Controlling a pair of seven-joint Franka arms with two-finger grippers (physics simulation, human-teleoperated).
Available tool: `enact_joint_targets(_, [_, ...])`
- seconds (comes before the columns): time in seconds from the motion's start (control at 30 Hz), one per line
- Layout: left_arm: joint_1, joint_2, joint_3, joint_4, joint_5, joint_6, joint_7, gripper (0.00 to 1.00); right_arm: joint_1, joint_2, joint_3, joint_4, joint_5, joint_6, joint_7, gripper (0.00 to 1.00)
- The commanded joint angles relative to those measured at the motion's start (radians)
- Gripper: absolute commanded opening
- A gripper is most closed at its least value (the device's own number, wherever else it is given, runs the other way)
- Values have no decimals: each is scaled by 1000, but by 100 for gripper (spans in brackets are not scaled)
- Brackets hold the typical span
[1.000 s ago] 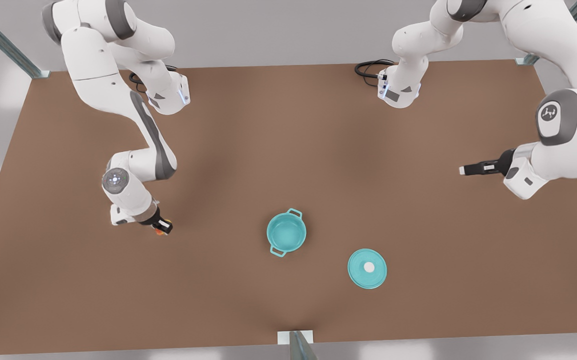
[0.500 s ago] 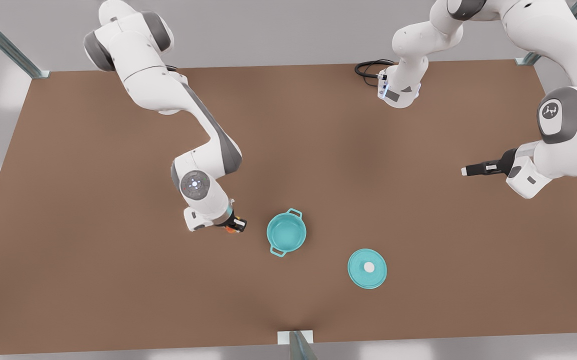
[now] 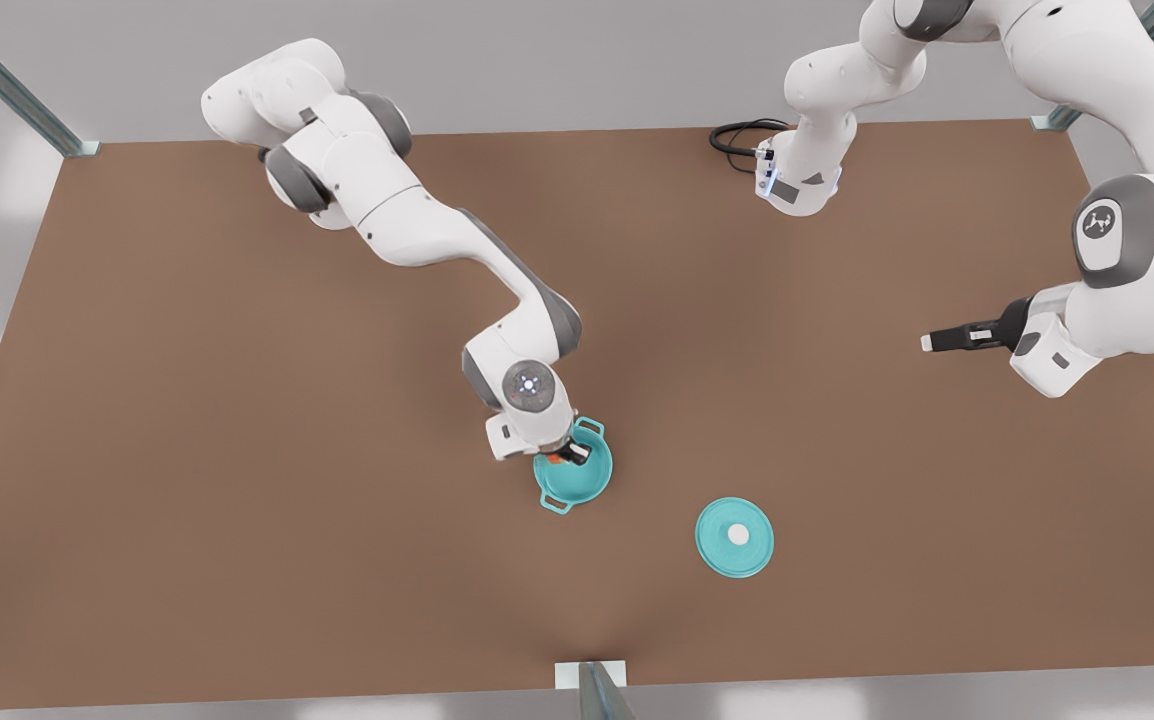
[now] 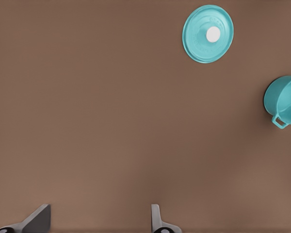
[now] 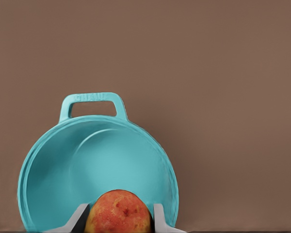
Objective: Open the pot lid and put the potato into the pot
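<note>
The teal pot (image 3: 585,484) stands uncovered near the table's middle, its inside (image 5: 87,160) bare. My right gripper (image 3: 569,455) hangs over the pot's rim on the front view's left, shut on the potato (image 5: 119,212), a yellow lump with orange-red patches (image 3: 559,459). The pot lid (image 3: 734,537), a teal disc with a white knob, lies flat on the table to the pot's right in the front view. My left gripper (image 3: 942,340) waits open far off at the front view's right, above the table. The left wrist view has its gripper (image 4: 98,221), the lid (image 4: 207,34) and the pot (image 4: 286,99).
The brown table (image 3: 237,560) spreads wide around the pot and lid. A black cable (image 3: 737,135) coils by the far arm base. A metal post (image 3: 592,690) stands at the near edge.
My right arm has swung from the front view's left across the table to above the pot, carrying the potato. The left arm, pot and lid have stayed put.
</note>
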Motion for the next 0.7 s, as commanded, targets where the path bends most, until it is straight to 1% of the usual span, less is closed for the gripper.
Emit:
enact_joint_targets(0.0, [-1, -1, -1, 2, 1, 1, 0, 100, 4, 2, 6, 4, -1, 79, 265, 49])
enact_joint_targets(0.07, [-4, -1, -6, 8, 3, 11, 7, 100, 4, 13, 9, 4, -1, 151, 276, 49])
enact_joint_targets(0.13, [-8, 0, -7, 11, 29, 19, 2, 100, 4, 14, 13, 4, -3, 167, 277, 49])
enact_joint_targets(0.17, [-8, 2, -7, 16, 27, 22, 7, 100, 4, 14, 17, 4, -3, 167, 263, 85])
enact_joint_targets(0.2, [-8, 3, -9, 22, 24, 24, 7, 100, 4, 14, 17, 4, -3, 167, 240, 100])
enact_joint_targets(0.33, [-9, 3, -10, 22, 21, 22, 2, 100, 1, 13, 14, 4, -3, 156, 236, 100])
enact_joint_targets(0.37, [-15, 3, -10, 22, 21, 22, 2, 100, -9, -7, -2, 3, -10, 69, 211, 100])
enact_joint_targets(0.4, [-23, 3, -10, 19, 23, 21, 0, 100, -120, -113, 15, -2, -16, -177, 49, 100])
enact_joint_targets(0.43, [-23, 3, -10, 19, 24, 18, 0, 100, -227, -179, 17, -17, -16, -351, -161, 100])
enact_joint_targets(0.47, [-24, 3, -10, 19, 26, 18, 0, 100, -311, -225, 17, -25, -39, -465, -308, 100])
enact_joint_targets(0.5, [-24, 3, -10, 21, 26, 19, 2, 100, -408, -320, 18, -103, -99, -540, -520, 100])
enact_joint_targets(0.53, [-24, 5, -10, 22, 24, 22, 2, 100, -475, -441, 18, -238, -124, -530, -706, 100])
enact_joint_targets(0.57, [-24, 5, -10, 22, 24, 22, 7, 100, -515, -492, 18, -290, -124, -522, -801, 100])
enact_joint_targets(0.6, [-24, 5, -10, 24, 23, 24, 8, 100, -538, -546, 20, -370, -124, -472, -810, 100])
enact_joint_targets(0.63, [-24, 5, -10, 25, 23, 25, 8, 100, -554, -627, 20, -511, -122, -367, -853, 100])
enact_joint_targets(0.67, [-27, 5, -10, 25, 23, 25, 8, 100, -555, -665, 18, -568, -121, -315, -866, 100])
